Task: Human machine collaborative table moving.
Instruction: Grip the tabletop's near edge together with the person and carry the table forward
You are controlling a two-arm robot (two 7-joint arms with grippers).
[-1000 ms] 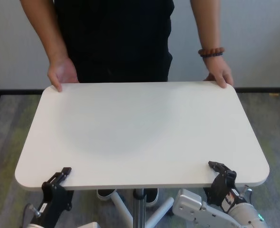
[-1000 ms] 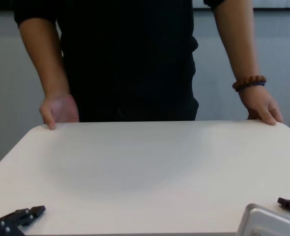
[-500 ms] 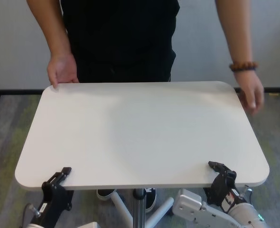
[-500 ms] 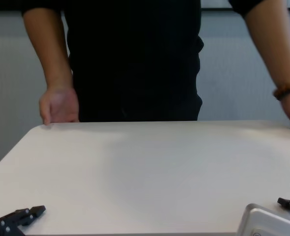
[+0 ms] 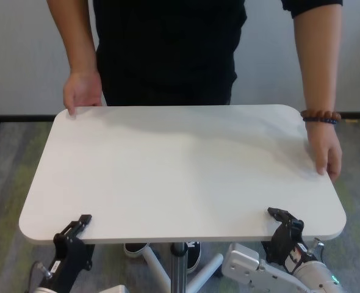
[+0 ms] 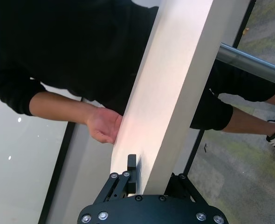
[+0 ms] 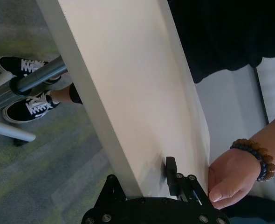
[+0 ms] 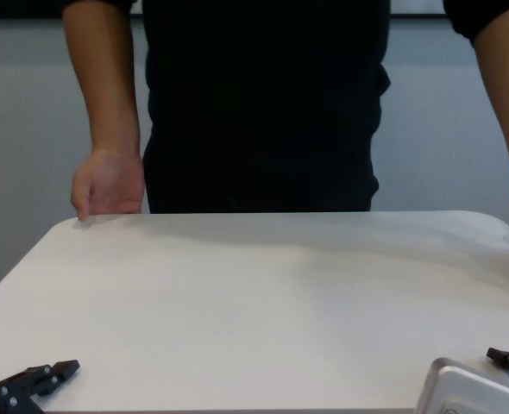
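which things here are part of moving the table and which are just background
Part of the job:
- white table
- left gripper and right gripper, each shut on the table's near edge
- person with one hand at a far corner, the other hand on the side edge

Just there:
- grey carpet
- pale wall

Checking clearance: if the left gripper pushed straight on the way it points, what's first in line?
The left gripper, shut on the table edge, points across the bare top; the person's hand at the far corner looks nearest that line.
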